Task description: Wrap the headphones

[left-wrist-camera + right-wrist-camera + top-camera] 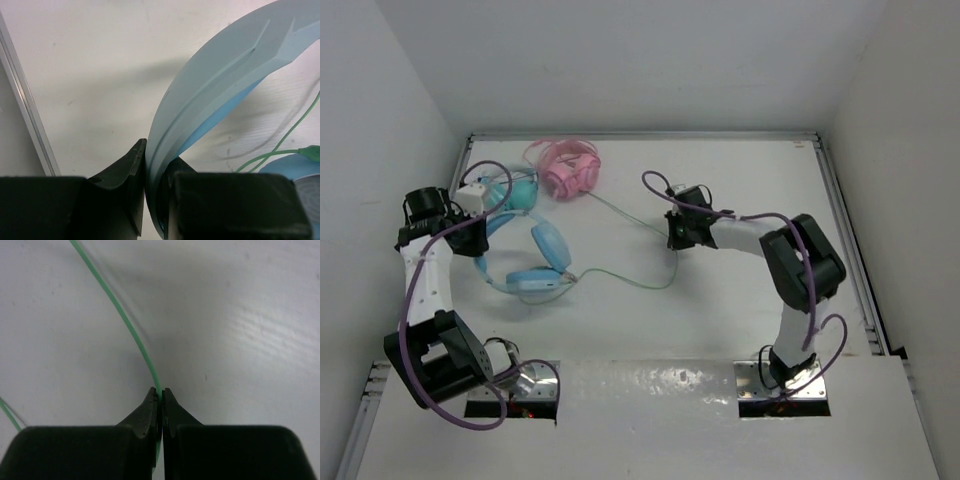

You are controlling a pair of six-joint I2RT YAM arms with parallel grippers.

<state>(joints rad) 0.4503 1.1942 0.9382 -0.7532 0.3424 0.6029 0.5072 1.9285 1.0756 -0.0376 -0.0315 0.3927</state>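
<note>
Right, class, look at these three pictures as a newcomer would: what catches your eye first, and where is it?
The big light-blue headphones lie at the table's left, their wide headband clamped between the left arm's fingers. A thin green cable trails from them across the middle to the right arm's fingers, which pinch it. Pink headphones sit by the far edge.

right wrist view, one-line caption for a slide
Right gripper shut on the thin green cable, white table behind.
</note>
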